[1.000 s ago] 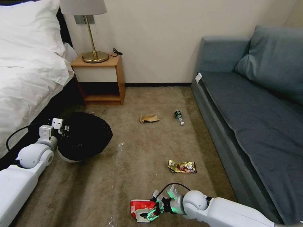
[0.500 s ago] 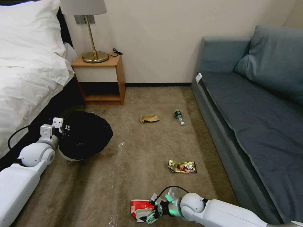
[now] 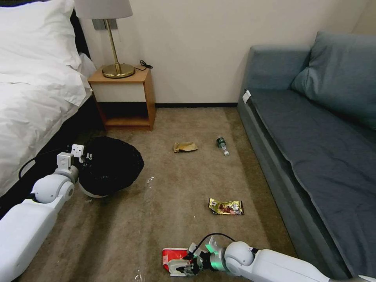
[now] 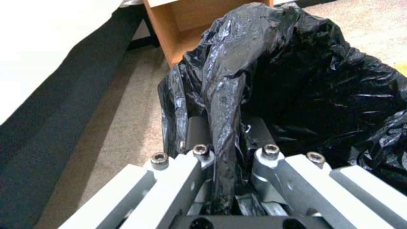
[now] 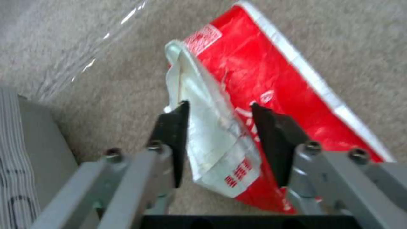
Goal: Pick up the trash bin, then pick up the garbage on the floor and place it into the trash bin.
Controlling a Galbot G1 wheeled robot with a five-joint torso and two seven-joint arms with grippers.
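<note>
Left gripper (image 4: 224, 149) pinches trash bin (image 3: 111, 166) liner, mid-left | right gripper (image 5: 218, 140) jaws spread around red-and-white packet (image 5: 271, 95), bottom centre, unclamped | you risk catching only its raised white flap, so it slips | liner could slide off the rim

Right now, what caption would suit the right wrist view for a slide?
Right gripper open around a raised white fold of the red-and-white packet lying on the carpet.

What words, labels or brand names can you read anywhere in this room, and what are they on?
No text can be read.
Red-and-white packet: red print on its white panel, too blurred.
Gold snack wrapper: printing too small.
Bottle: green label, too small.
</note>
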